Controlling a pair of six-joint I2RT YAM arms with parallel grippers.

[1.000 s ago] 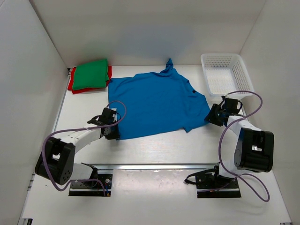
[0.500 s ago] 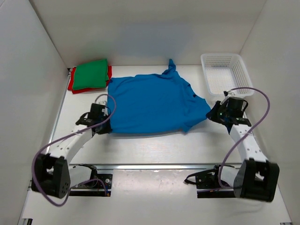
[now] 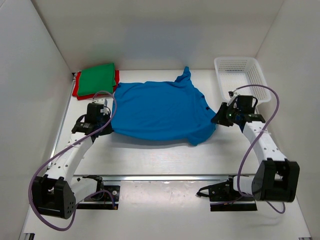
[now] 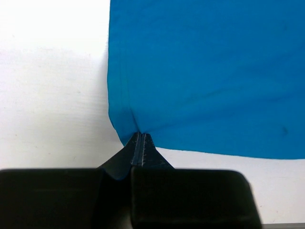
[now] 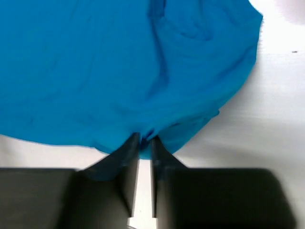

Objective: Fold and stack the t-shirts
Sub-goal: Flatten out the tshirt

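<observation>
Firmly closed on the blue shirt (image 3: 160, 107), the left gripper (image 4: 141, 137) pinched its left corner and the right gripper (image 5: 144, 139) clamped its right edge, cloth spread between them.

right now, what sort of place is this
Probably a robotics lab cell: plain white panels box in the table, left arm and right arm are bolted at its edge, holding a blue t-shirt.
</observation>
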